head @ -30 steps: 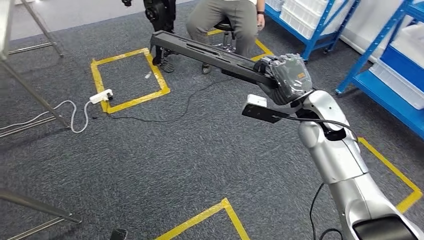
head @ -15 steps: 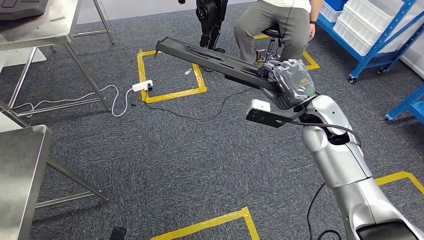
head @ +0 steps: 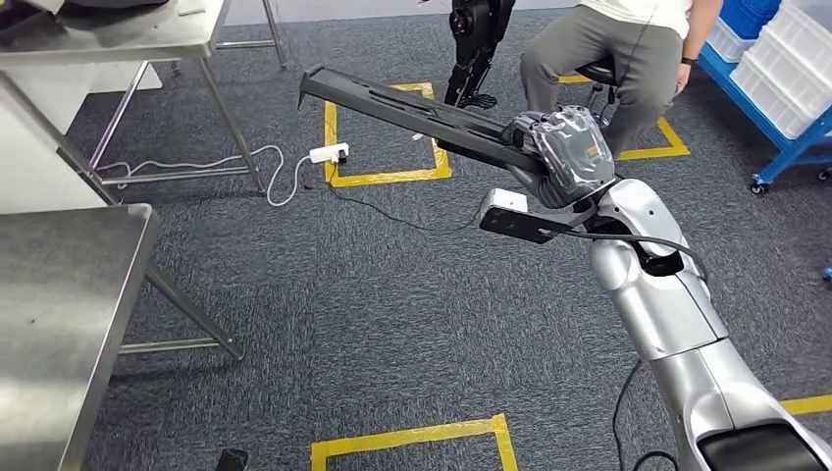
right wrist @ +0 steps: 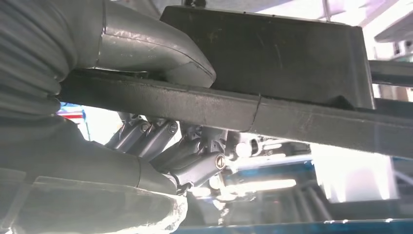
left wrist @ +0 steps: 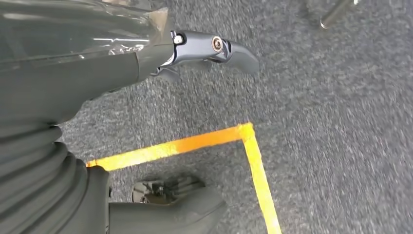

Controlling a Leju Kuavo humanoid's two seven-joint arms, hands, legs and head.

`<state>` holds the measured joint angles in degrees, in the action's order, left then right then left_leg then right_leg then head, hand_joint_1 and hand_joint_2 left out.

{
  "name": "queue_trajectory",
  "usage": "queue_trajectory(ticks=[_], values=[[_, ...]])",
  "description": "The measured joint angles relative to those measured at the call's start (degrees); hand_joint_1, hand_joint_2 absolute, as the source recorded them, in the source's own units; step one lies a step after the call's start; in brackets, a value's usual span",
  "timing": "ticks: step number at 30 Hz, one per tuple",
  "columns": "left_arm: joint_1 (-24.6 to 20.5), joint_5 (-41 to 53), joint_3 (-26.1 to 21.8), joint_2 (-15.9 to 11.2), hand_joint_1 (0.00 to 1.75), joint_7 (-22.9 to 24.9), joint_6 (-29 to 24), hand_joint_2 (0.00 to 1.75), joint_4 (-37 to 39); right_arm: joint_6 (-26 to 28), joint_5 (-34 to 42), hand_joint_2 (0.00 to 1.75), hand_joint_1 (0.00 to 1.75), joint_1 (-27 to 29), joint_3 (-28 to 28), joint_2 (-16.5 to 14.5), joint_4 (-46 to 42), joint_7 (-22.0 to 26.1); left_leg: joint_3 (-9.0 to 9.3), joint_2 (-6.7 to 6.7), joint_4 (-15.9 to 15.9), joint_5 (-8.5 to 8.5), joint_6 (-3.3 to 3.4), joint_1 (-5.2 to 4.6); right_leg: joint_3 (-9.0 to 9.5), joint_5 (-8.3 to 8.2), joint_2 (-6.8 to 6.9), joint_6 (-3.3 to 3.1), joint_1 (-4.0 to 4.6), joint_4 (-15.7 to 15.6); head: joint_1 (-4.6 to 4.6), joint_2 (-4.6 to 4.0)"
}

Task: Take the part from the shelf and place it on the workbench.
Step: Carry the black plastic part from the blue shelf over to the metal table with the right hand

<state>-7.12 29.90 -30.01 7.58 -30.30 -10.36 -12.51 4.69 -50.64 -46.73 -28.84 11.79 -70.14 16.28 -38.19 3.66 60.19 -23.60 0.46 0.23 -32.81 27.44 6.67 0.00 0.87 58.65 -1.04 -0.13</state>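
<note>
View swung left; right hand point(head: 561, 157) still grips part point(head: 412, 110).

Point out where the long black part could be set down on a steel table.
The right hand holds the part. The near steel table, at lower left, shows a wide bare top from its right edge inward. The far table, at upper left, has dark things on its left end, with bare steel near its right corner.
</note>
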Motion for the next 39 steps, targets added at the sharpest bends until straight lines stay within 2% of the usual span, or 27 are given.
queue_trajectory(ticks=[2, 3, 4, 6, 8, 9, 10, 11, 13, 15, 17, 18, 19, 21, 22, 23, 24, 25, 26, 28, 30, 32, 33, 35, 36, 37, 39], values=[[0.1, 0.0, 0.0, 0.0, 0.0, 0.0, 0.0, 1.75, 0.0, 0.1, 0.1, 1.75, 1.75, -0.1, -0.1, 0.0, 0.1, 0.0, -0.06, -1.51, -0.3, 0.29, 0.83, -0.02, -0.02, 0.33, 0.86, 0.5, 0.19, 0.1, 0.17, 0.0], [0.1, 0.2, 0.0, 0.0, 0.0, 0.4, 0.1, 1.75, 0.0, 0.1, 0.1, 1.75, 1.75, -0.2, -0.1, 0.0, 0.2, 0.0, 0.03, -2.26, -0.5, 0.49, 1.24, 0.02, -0.22, 0.8, 0.17, 0.78, 0.06, 0.7, 0.22, 0.0], [0.1, 0.5, 0.0, 0.0, 0.0, 1.4, 0.5, 1.75, 0.0, 0.2, 0.2, 1.75, 1.75, -0.2, -0.1, 0.1, 0.2, 0.0, 0.13, -2.94, -0.8, 0.72, 1.68, 0.12, -0.91, 1.71, -1.25, 0.92, -0.15, 2.2, 0.22, 0.0], [0.0, 1.5, 0.1, -0.1, 0.0, 5.7, 2.5, 1.75, 0.0, 0.2, 0.4, 1.75, 1.75, -0.2, -0.2, 0.4, 0.4, 0.0, 0.2, -4.3, -1.1, 1.04, 2.26, 0.25, -3.77, 4.57, -4.86, 0.86, -0.71, 8.6, 0.42, 0.0], [0.0, 2.8, 0.4, -0.3, 0.0, 12.5, 4.7, 1.75, 0.0, 0.3, 0.7, 1.75, 1.75, -0.3, -0.5, 0.6, 0.8, 0.1, 0.14, -5.87, -1.0, 1.13, 2.41, 0.3, -7.08, 6.77, -6.22, 0.99, -0.95, 15.3, 0.52, 0.0], [0.2, 3.4, 0.6, -0.4, 0.0, 15.6, 5.2, 1.75, 0.0, 0.3, 0.9, 1.75, 1.75, -0.3, -0.7, 0.6, 1.0, 0.1, 0.14, -6.7, -1.0, 1.16, 2.4, 0.31, -7.66, 6.75, -6.4, 1.29, -1.03, 16.3, 0.51, 0.0], [0.5, 4.0, 0.8, -0.5, 0.0, 18.5, 5.3, 1.75, 0.1, 0.3, 1.0, 1.75, 1.75, -0.4, -1.0, 0.6, 1.2, 0.1, 0.14, -7.53, -1.0, 1.22, 2.33, 0.34, -7.1, 5.84, -6.55, 1.73, -1.18, 15.1, 0.51, 0.0], [0.7, 4.4, 1.0, -0.6, 0.0, 20.7, 5.3, 1.75, 0.1, 0.3, 1.2, 1.75, 1.75, -0.6, -1.2, 0.6, 1.3, 0.1, 0.15, -8.34, -1.0, 1.3, 2.21, 0.39, -5.54, 4.28, -6.96, 2.2, -1.41, 11.8, 0.52, 0.0], [1.0, 5.1, 1.2, -0.9, 0.0, 23.8, 5.2, 1.75, 0.1, 0.3, 1.4, 1.75, 1.75, -1.2, -1.7, 0.5, 1.5, 0.1, -0.05, -9.87, -0.9, 1.54, 1.76, 0.42, -1.79, 1.43, -9.36, 2.78, -2.01, 4.0, 0.52, 0.0], [1.2, 5.7, 1.5, -1.3, 0.0, 25.3, 5.0, 1.75, 0.1, 0.2, 1.5, 1.75, 1.75, -1.8, -2.0, 0.4, 1.6, 0.1, -0.51, -11.14, -1.0, 1.92, 1.04, 0.4, -0.29, 0.33, -10.65, 2.39, -2.04, 0.7, 0.44, 0.0], [1.5, 6.0, 1.6, -1.8, 0.0, 27.1, 4.4, 1.75, 0.2, 0.2, 1.5, 1.75, 1.75, -2.0, -2.5, 0.0, 1.7, 0.0, -0.9, -12.12, -1.2, 2.35, 0.26, 0.52, -0.3, -0.08, -9.36, 1.55, -1.86, 0.6, 0.4, 0.0], [1.7, 6.1, 1.6, -2.0, 0.0, 28.2, 4.2, 1.75, 0.3, 0.2, 1.5, 1.75, 1.75, -2.1, -2.6, -0.2, 1.7, -0.1, -1.13, -11.49, -1.0, 2.18, 0.01, 0.49, -0.25, -0.27, -8.74, 1.17, -1.95, 0.5, 0.39, 0.0], [1.9, 6.1, 1.6, -2.2, 0.0, 29.4, 4.1, 1.75, 0.4, 0.2, 1.6, 1.75, 1.75, -2.2, -2.8, -0.3, 1.7, -0.1, -1.63, -9.99, 0.0, 1.41, -0.19, 0.42, -0.19, -0.46, -8.12, 0.7, -2.06, 0.4, 0.26, 0.0], [2.2, 6.2, 1.6, -2.7, 0.0, 31.4, 4.0, 1.75, 0.5, 0.2, 1.7, 1.75, 1.75, -2.5, -2.9, -0.5, 1.8, -0.2, -4.06, -5.93, 5.6, -2.08, -0.48, 0.32, -0.18, -0.61, -6.77, -0.15, -1.81, 0.3, -0.01, 0.0], [2.2, 6.2, 1.6, -2.9, 0.0, 32.0, 4.0, 1.75, 0.5, 0.1, 1.7, 1.75, 1.75, -2.5, -2.9, -0.5, 1.8, -0.2, -5.77, -4.73, 9.5, -4.11, -0.62, 0.38, -0.21, -0.59, -6.02, -0.46, -1.55, 0.3, -0.12, 0.0], [2.2, 6.3, 1.6, -3.1, 0.0, 32.5, 3.9, 1.75, 0.6, 0.1, 1.8, 1.75, 1.75, -2.5, -2.9, -0.5, 1.9, -0.2, -7.26, -4.22, 13.0, -5.61, -0.7, 0.44, -0.24, -0.55, -5.18, -0.59, -1.3, 0.3, -0.11, 0.0], [2.3, 6.3, 1.6, -3.3, 0.0, 32.9, 3.8, 1.75, 0.6, 0.0, 1.8, 1.75, 1.75, -2.5, -3.0, -0.5, 1.9, -0.2, -7.96, -4.0, 14.9, -6.19, -0.71, 0.46, -0.27, -0.52, -4.37, -0.64, -1.14, 0.3, -0.12, 0.0], [2.5, 6.4, 1.6, -3.5, 0.0, 33.1, 3.8, 1.75, 0.6, -0.1, 1.8, 1.75, 1.75, -2.5, -3.0, -0.5, 1.9, -0.2, -7.52, -3.87, 14.6, -5.75, -0.66, 0.46, -0.29, -0.49, -3.61, -0.68, -1.01, 0.3, -0.12, 0.0], [2.6, 6.5, 1.6, -3.7, 0.0, 33.2, 3.7, 1.75, 0.6, -0.1, 1.8, 1.75, 1.75, -2.5, -3.0, -0.5, 2.0, -0.2, -5.89, -3.55, 12.1, -4.49, -0.52, 0.42, -0.27, -0.45, -2.87, -0.71, -0.91, 0.3, -0.12, 0.0], [2.8, 6.7, 1.6, -4.1, 0.0, 33.4, 3.4, 1.75, 0.6, -0.2, 2.0, 1.75, 1.75, -2.7, -3.0, -0.5, 1.9, -0.2, -1.17, -1.11, 4.5, -1.87, 0.08, 0.05, -0.23, -0.3, -1.56, -0.7, -0.48, 0.4, -0.13, 0.0], [2.7, 6.8, 1.6, -4.3, 0.0, 33.6, 3.2, 1.75, 0.6, -0.2, 2.1, 1.75, 1.75, -2.9, -3.0, -0.5, 2.0, -0.2, 1.15, 0.48, 0.2, -0.92, 0.84, -0.46, -0.22, -0.13, -0.38, -0.51, 0.02, 0.4, 0.0, 0.0], [2.8, 6.9, 1.6, -4.3, 0.0, 34.0, 3.0, 1.75, 0.6, -0.2, 2.3, 1.75, 1.75, -3.0, -3.0, -0.7, 2.0, -0.2, 1.05, -0.64, -0.3, -0.73, 1.43, -0.62, -0.11, 0.0, 0.77, -0.26, 0.26, 0.3, 0.17, 0.0], [2.8, 6.9, 1.6, -4.4, 0.0, 34.1, 3.0, 1.75, 0.6, -0.2, 2.3, 1.75, 1.75, -3.0, -3.0, -0.8, 2.0, -0.2, 1.14, -1.25, -0.6, -0.51, 1.72, -0.48, -0.23, 0.21, 0.48, -0.05, 0.24, 0.5, 0.17, 0.0], [2.8, 7.0, 1.6, -4.4, 0.0, 34.3, 2.9, 1.75, 0.6, -0.2, 2.3, 1.75, 1.75, -3.1, -3.1, -1.0, 2.0, -0.1, 1.37, -2.43, -1.2, 0.01, 2.42, -0.06, -1.37, 1.81, -2.43, 0.19, -0.02, 3.1, 0.23, 0.0], [2.8, 7.0, 1.6, -4.4, 0.0, 34.3, 2.9, 1.75, 0.6, -0.2, 2.3, 1.75, 1.75, -3.0, -3.1, -1.0, 2.0, -0.1, 1.41, -3.08, -1.3, 0.19, 2.66, 0.11, -2.79, 3.26, -4.37, 0.16, -0.34, 6.2, 0.29, 0.0], [2.7, 7.0, 1.6, -4.4, 0.0, 34.3, 2.9, 1.75, 0.6, -0.2, 2.3, 1.75, 1.75, -2.9, -3.1, -1.0, 2.1, -0.1, 1.35, -3.83, -1.3, 0.29, 2.81, 0.18, -4.47, 4.87, -5.64, 0.07, -0.58, 10.0, 0.33, 0.0], [2.7, 7.0, 1.6, -4.4, 0.0, 34.4, 2.9, 1.75, 0.6, -0.2, 2.3, 1.75, 1.75, -2.5, -3.1, -0.9, 2.3, -0.1, 1.27, -5.59, -1.3, 0.4, 2.83, 0.26, -7.26, 6.75, -6.36, 0.34, -0.98, 16.1, 0.38, 0.0]])
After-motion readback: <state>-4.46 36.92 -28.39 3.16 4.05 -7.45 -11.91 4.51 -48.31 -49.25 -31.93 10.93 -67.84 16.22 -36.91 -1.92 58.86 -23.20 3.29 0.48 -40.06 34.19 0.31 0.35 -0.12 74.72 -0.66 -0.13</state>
